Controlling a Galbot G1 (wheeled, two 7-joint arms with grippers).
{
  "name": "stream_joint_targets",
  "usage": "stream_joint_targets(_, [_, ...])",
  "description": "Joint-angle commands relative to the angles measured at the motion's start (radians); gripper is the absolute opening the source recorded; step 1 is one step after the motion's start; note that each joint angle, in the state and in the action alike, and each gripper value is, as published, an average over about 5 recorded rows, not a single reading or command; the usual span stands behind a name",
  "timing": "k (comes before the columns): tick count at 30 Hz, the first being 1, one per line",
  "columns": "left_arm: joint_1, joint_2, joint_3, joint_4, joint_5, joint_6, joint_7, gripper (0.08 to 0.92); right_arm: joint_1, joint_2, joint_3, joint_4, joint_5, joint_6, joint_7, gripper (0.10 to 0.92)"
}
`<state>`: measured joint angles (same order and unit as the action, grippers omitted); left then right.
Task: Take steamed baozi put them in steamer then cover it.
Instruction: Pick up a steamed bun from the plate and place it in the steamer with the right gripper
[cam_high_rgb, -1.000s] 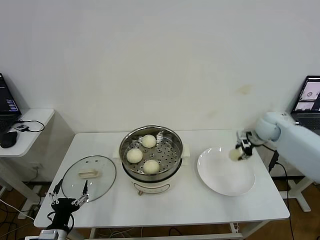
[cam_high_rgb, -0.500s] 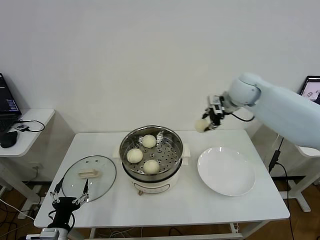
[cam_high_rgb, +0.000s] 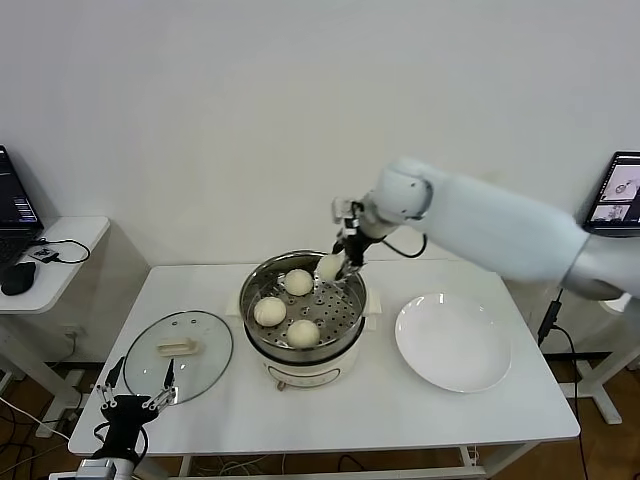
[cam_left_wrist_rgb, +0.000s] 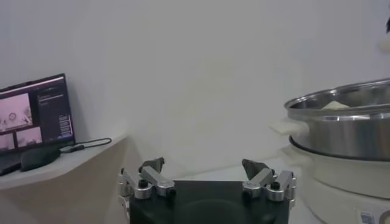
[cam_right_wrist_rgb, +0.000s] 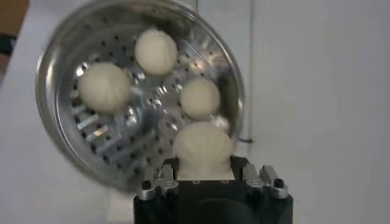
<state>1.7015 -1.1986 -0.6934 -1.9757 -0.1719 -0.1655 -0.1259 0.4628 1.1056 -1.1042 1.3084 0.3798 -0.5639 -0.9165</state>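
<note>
Right gripper (cam_high_rgb: 341, 262): pinching one baozi (cam_right_wrist_rgb: 203, 146) above the steamer (cam_high_rgb: 348, 278), at its 2 o'clock rim; fingertips hidden behind bun. Left gripper (cam_left_wrist_rgb: 206, 181): spread, parked.

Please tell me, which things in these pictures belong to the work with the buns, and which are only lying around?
Part of the job:
- fourth baozi, held by the right end effector over the steamer
- three baozi already on its tray
- glass cover lying on the table
- left end effector, open, waiting near the cover
- white plate, which the held baozi came from

Just lying about:
- laptops on side tables
</note>
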Motion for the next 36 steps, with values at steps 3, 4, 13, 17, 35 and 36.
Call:
stream_joint_targets(3, [0.006,0.002,-0.003,-0.001,0.0,-0.003,-0.001,0.823,-0.08,0.081,-0.027,-0.03,-0.006,-0.103,0.055,0.551])
stream_joint_targets(4, [0.007,0.002,-0.004,-0.001,0.0,-0.004,-0.001,0.823,-0.085,0.079,-0.026,-0.031,-0.014,-0.106,0.055,0.551])
stream_joint_targets(13, [0.005,0.004,-0.003,0.002,-0.001,-0.005,-0.001,0.823,-0.112,0.06,-0.02,-0.035,-0.059,-0.112,0.049,0.551])
stream_joint_targets(17, [0.005,0.004,-0.003,0.003,-0.001,-0.005,-0.001,0.823,-0.117,0.057,-0.013,-0.042,-0.085,-0.105,0.048,0.551])
stream_joint_targets(35, [0.001,0.006,-0.002,0.011,-0.002,-0.007,-0.001,0.823,-0.138,-0.121,0.14,0.126,0.076,-0.124,0.221,0.812])
stream_joint_targets(36, [0.0,0.006,-0.002,0.012,-0.003,-0.008,-0.001,0.823,-0.153,-0.145,0.156,0.144,0.105,-0.109,0.268,0.817])
